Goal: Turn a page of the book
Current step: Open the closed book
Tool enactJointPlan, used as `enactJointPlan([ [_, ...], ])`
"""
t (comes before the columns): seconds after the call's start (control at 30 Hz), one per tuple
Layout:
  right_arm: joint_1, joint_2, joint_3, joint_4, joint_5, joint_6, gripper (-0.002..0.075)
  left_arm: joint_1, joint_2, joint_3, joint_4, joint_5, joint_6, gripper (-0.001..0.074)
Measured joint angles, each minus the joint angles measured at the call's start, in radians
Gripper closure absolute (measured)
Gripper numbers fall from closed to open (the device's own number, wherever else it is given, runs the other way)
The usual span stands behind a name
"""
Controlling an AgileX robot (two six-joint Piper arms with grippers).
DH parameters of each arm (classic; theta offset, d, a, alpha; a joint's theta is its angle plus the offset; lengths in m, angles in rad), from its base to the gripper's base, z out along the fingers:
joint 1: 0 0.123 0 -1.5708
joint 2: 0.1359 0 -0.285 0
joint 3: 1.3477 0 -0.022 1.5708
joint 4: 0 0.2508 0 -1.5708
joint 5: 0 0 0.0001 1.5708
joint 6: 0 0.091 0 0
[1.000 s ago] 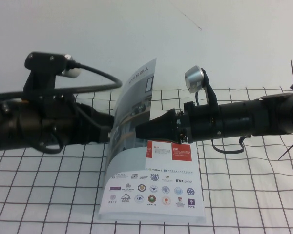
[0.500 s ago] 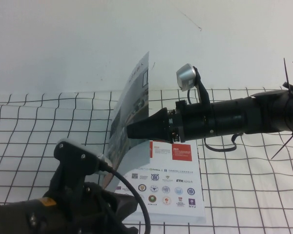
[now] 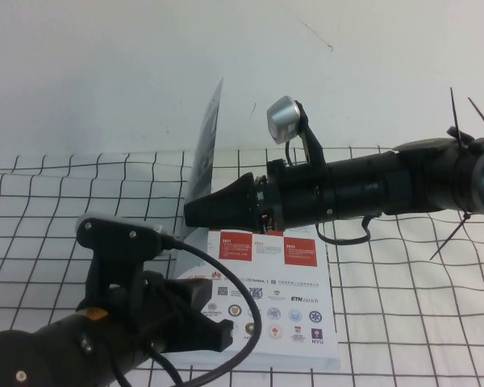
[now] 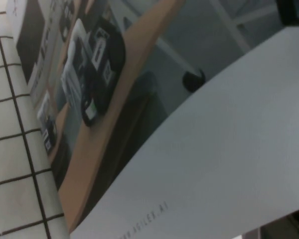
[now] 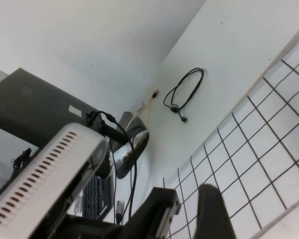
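Note:
The book (image 3: 282, 310) lies open on the gridded table, its inner page with red squares and logos facing up. The page (image 3: 206, 141), the cover leaf, stands almost upright and edge-on at the book's left side. My right gripper (image 3: 188, 214) reaches in from the right above the book, shut on the page's lower part. One of its fingers (image 5: 212, 214) shows in the right wrist view against the gridded table. My left gripper (image 3: 215, 330) sits low at the front left, by the book's near left corner. The page's robot-classroom photo (image 4: 139, 99) fills the left wrist view.
The white table with black grid lines (image 3: 411, 322) runs to a plain white wall (image 3: 105, 72). The left arm's camera mount and cable (image 3: 121, 242) rise at the front left. Black tie ends (image 3: 460, 121) stick up from the right arm.
My right gripper has moved left and up with the page, which now stands steeper, baring more of the inner page. My left arm has dropped from the page's left to the front.

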Motion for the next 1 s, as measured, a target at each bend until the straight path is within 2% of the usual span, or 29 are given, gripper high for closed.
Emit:
enactJointPlan([
  [0.57,0.0,-0.192,-0.013,-0.009,0.011,0.01,0.0319,-0.001,0.002,0.002,-0.147,-0.071,0.0,0.0737],
  [0.67,-0.012,-0.224,-0.017,-0.084,0.019,-0.001,0.0319,-0.001,0.002,0.002,-0.183,-0.082,0.0,0.0737],
  [0.83,-0.033,-0.238,-0.017,-0.317,0.019,0.037,0.0321,-0.001,0.002,0.002,-0.265,-0.106,0.031,0.0737],
  [1.0,-0.033,-0.231,-0.017,-0.513,-0.071,0.072,0.0363,-0.001,0.002,0.002,-0.428,-0.166,0.117,0.0737],
])
